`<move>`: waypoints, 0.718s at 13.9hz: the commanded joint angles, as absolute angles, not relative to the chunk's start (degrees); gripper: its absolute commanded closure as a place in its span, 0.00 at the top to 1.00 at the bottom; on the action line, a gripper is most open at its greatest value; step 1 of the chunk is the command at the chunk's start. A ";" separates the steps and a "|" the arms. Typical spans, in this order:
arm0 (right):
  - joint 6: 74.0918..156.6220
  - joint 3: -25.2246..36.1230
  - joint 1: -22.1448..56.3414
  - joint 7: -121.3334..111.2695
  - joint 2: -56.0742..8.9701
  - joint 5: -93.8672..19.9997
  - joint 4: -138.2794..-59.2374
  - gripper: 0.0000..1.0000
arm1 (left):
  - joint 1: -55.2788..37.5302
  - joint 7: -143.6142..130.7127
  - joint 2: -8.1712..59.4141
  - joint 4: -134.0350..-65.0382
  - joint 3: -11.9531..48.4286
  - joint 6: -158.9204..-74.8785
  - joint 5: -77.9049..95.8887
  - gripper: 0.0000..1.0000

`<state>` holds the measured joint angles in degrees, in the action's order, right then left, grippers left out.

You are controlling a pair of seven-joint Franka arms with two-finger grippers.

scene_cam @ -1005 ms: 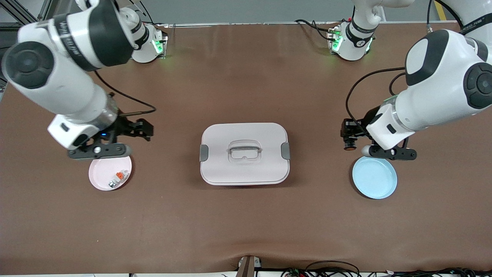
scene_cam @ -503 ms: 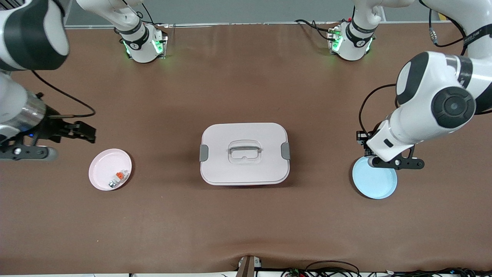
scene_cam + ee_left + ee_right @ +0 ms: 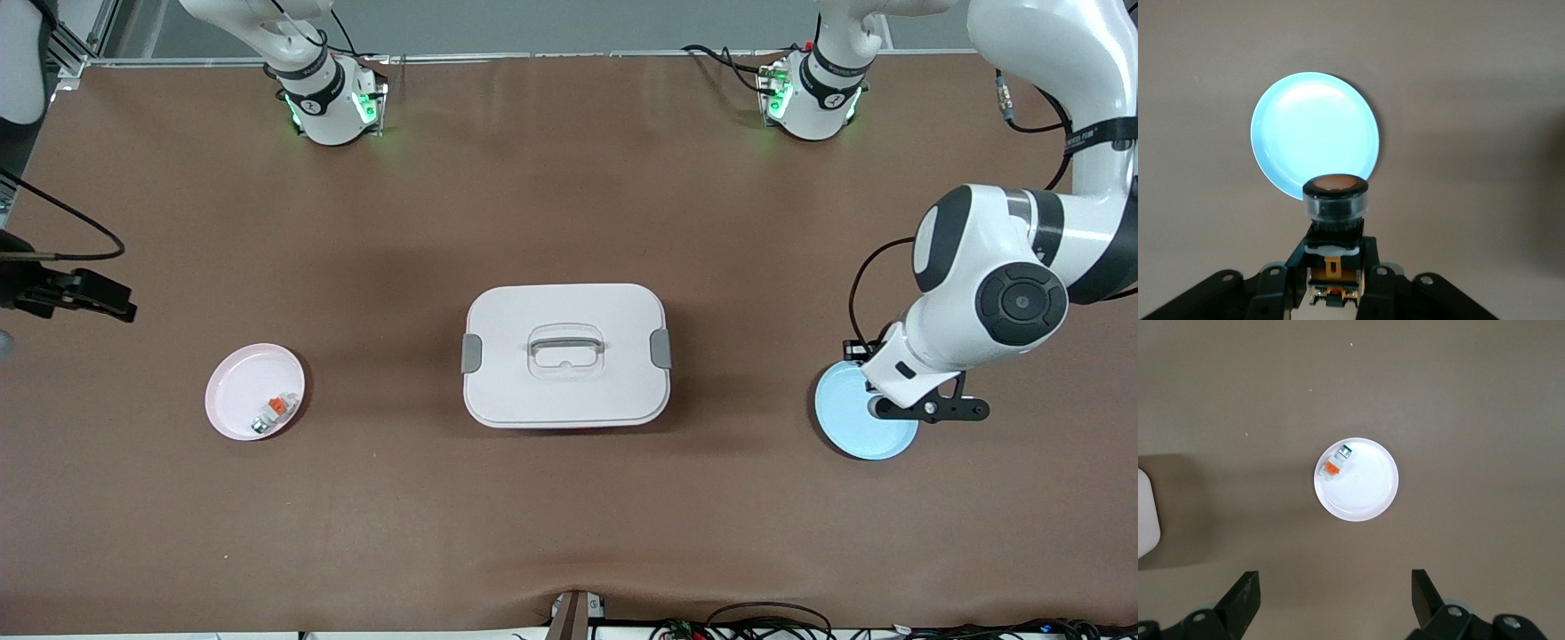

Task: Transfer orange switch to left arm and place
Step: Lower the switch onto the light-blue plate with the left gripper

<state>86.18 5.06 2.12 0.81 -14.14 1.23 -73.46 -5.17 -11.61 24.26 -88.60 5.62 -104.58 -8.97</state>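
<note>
The orange switch [image 3: 1335, 200], a small black block with a round orange face, is clamped in my left gripper [image 3: 1335, 257], which is shut on it. It hangs over the rim of the blue plate [image 3: 1315, 133] [image 3: 867, 422]; in the front view the left wrist hides it. The white lidded box [image 3: 565, 356] sits mid-table between the two plates. My right gripper [image 3: 1333, 587] is open and empty, high over the table by the pink plate [image 3: 1356, 479] [image 3: 255, 391], at the right arm's end.
On the pink plate lies a small white-and-grey piece with an orange tab [image 3: 271, 413] [image 3: 1338, 460]. A corner of the box [image 3: 1146, 513] shows in the right wrist view. Brown table surface [image 3: 569, 516] stretches between the box and the front camera.
The left arm has carried the switch toward the front camera, over the blue plate. The right arm has drawn back from the pink plate toward its end of the table.
</note>
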 commanded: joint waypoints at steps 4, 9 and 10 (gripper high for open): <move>84.11 3.95 -2.63 0.35 -8.62 1.67 -75.76 1.00 | -3.08 -11.87 23.64 -96.67 5.71 -113.63 -10.11 0.00; 82.35 3.96 -3.43 0.35 -8.44 1.85 -75.24 1.00 | -2.55 -12.83 26.54 -98.17 5.71 -117.50 -10.11 0.00; 82.35 4.04 -3.60 0.35 -8.44 2.11 -75.23 1.00 | -2.55 -12.92 27.24 -98.26 5.71 -118.38 -10.11 0.00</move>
